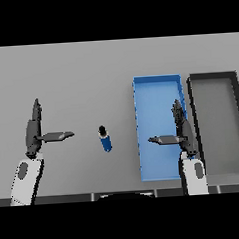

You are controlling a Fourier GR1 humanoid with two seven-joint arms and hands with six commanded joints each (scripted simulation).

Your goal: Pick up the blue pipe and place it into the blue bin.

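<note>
The left hand [33, 131] is open with straight fingers and holds nothing. The right hand [181, 132] is open too, over the blue bin [157, 89]. The blue pipe [105, 139] lies on the table [78, 74] between them.

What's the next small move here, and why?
Probably bring the right hand leftward off the blue bin toward the blue pipe. The pipe lies untouched on the grey table, between both hands and just left of the bin. The right hand is open and hovers over the bin's right edge; the left hand, also open, sits about as far away.
</note>
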